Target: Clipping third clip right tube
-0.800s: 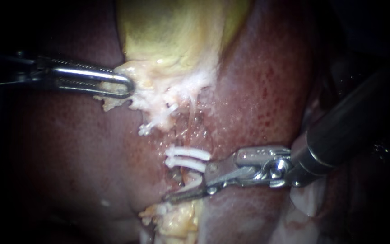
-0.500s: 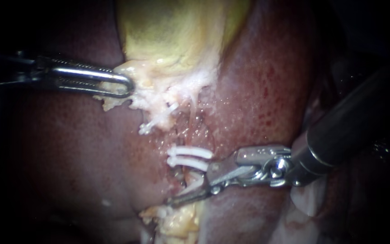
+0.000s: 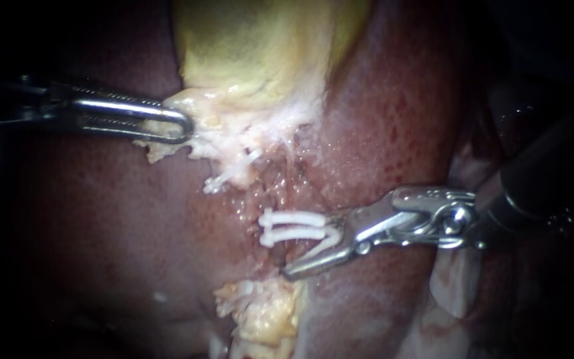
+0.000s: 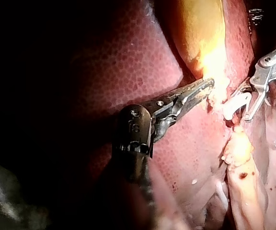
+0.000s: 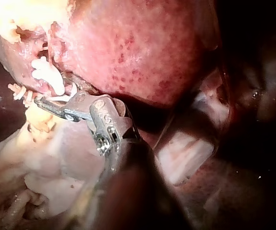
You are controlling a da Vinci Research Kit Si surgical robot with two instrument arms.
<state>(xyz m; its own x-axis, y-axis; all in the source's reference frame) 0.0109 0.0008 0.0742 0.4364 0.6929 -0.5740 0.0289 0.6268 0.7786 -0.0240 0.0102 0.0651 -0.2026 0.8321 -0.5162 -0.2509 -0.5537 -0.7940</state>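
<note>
My right instrument [image 3: 310, 247] comes in from the right, its jaws set apart with a white clip [image 3: 320, 246] held slanting between them. It sits just below two white clips [image 3: 293, 226] that lie side by side across the right tube [image 3: 275, 258], which is mostly hidden. The right wrist view shows those jaws [image 5: 54, 99] under the white clips [image 5: 47, 76]. Further left, my left instrument [image 3: 184, 126] is shut on pale tissue [image 3: 200, 133] at the lower edge of the yellow gallbladder [image 3: 260, 46]. In the left wrist view its jaws [image 4: 207, 88] pinch that same edge.
Red liver [image 3: 400, 133] surrounds the site on both sides. Another white clip [image 3: 224, 179] sits on a strand up and left of the pair. A lump of yellow fat [image 3: 260, 312] lies below the right instrument's jaws. Pale tissue folds [image 3: 453, 286] lie under its shaft.
My right instrument has drawn back to the right and slightly up with the clip. The two placed clips and the tissue under them shifted right with it. The left instrument has held still.
</note>
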